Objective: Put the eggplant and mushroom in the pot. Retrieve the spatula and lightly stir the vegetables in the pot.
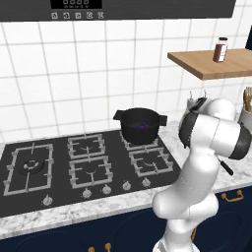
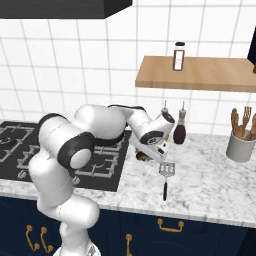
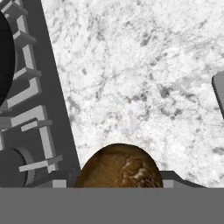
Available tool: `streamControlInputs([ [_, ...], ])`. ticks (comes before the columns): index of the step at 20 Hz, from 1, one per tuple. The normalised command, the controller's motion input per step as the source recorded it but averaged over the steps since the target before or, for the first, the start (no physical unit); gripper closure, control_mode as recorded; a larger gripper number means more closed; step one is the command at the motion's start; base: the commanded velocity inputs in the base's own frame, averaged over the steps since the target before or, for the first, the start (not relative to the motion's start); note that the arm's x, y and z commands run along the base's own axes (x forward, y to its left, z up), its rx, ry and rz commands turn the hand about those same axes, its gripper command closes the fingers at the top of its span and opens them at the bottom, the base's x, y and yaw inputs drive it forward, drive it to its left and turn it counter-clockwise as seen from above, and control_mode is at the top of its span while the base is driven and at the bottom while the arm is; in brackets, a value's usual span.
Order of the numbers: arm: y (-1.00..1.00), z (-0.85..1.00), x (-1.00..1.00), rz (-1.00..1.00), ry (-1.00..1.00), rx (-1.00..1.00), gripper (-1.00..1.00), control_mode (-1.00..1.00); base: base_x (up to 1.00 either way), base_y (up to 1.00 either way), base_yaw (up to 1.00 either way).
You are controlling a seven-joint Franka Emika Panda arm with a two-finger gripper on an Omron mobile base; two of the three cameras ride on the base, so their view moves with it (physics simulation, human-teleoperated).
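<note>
so i'm on the mushroom (image 3: 119,166) step: the eggplant (image 1: 142,126) already shows as a purple spot inside the pot (image 1: 140,125) on the back burner. my hand (image 2: 145,155) is low over the marble bench (image 2: 210,175) just beside the cooktop (image 1: 83,165), its jaws partly closed around the mushroom, which sits between them, a grip as far as i can judge. next i'd lift it clear and carry it over the pot rim. the spatula (image 2: 165,178) lies near, untouched.
</note>
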Motion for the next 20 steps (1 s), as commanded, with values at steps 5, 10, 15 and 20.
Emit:
streamControlInputs([
  [5,0.42,0.63,-0.77,-0.04,-0.29,0.0,1.0,-1.0,0.0,0.0,0.0],
  [10,0.46,0.59,-0.83,-0.05,-0.36,-0.02,1.0,-1.0,0.0,0.0,0.0],
  [15,0.6,0.86,-0.46,-0.01,-0.29,-0.01,1.0,-1.0,0.0,0.0,0.0],
  [20,0.47,0.99,0.05,0.0,0.04,-0.12,1.0,-1.0,0.0,0.0,0.0],
])
